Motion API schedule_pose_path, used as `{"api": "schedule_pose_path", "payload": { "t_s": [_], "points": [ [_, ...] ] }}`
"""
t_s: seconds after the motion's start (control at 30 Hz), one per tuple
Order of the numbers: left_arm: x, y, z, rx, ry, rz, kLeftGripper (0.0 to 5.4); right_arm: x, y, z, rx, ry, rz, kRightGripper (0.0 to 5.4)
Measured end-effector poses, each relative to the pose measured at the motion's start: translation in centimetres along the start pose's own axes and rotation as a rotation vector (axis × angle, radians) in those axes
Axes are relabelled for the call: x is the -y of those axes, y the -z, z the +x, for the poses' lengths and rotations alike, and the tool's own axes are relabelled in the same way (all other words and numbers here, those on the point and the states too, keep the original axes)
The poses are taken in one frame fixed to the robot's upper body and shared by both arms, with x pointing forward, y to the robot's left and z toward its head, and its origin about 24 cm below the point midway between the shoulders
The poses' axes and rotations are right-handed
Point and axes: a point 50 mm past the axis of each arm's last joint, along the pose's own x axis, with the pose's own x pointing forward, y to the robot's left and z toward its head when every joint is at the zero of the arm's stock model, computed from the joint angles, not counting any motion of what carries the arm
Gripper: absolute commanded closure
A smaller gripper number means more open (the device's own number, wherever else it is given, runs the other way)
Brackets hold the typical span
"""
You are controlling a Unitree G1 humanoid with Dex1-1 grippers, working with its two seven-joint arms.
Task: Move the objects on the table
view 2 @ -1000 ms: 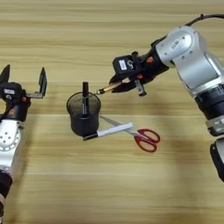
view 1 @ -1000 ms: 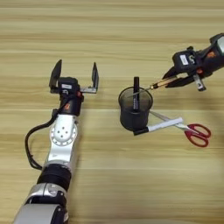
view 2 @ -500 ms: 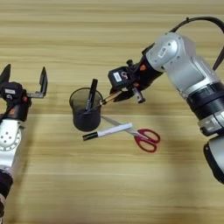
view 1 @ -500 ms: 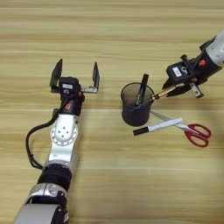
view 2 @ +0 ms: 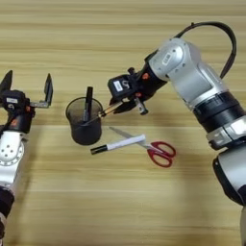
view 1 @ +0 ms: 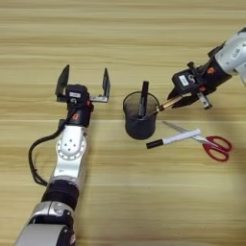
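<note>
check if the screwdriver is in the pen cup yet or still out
Partly in: the screwdriver slants over the pen cup rim, tip inside, its handle clamped in the right gripper.

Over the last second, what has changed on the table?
The right gripper, shut on the screwdriver, has moved left and lowered the tip into the pen cup, beside the marker already standing there. The pen and scissors lie as before; the left gripper stays open and parked left of the cup.
</note>
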Motion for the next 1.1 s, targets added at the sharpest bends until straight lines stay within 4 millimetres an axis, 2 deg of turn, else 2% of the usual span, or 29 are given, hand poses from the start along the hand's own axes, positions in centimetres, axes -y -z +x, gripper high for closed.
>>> {"api": "schedule_pose_path", "payload": {
  "t_s": [0.73,1.1],
  "points": [
    [0.4,0.0,0.0,-0.001,-0.005,-0.012,0.0,1.7,-0.9,-1.4,-0.052,0.029,-0.046,4.51],
    [0.4,0.0,0.0,-0.001,-0.006,-0.014,0.0,1.8,-1.1,-0.3,-0.077,-0.023,-0.057,4.51]
  ]
}}
